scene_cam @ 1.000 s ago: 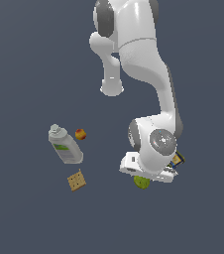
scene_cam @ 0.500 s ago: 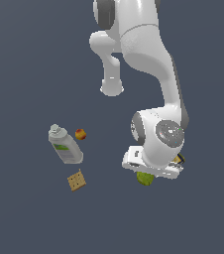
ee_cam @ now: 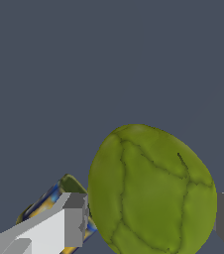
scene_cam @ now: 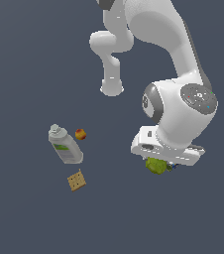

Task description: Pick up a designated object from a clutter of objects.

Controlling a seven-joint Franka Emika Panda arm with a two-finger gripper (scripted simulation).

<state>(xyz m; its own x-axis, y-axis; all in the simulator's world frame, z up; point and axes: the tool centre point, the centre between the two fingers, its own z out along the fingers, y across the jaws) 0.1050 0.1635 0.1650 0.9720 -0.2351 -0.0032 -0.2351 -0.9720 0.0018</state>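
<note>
The yellow-green pear hangs under the white hand of my gripper at the exterior view's right. In the wrist view the pear fills the space between my two grey fingertips, which press its two sides. My gripper is shut on the pear and holds it above the floor. The rest of the clutter lies at the exterior view's left: a grey-white bottle with a green label, a red-yellow ball and a tan cracker square. The green block is out of view.
A blue-yellow box lies on the floor below one finger; only a sliver of the box shows beside the pear in the exterior view. The arm's white base post stands at the back.
The hand has risen and shifted toward the exterior view's right, and the pear has gone up with it. The bottle, ball and cracker have not moved.
</note>
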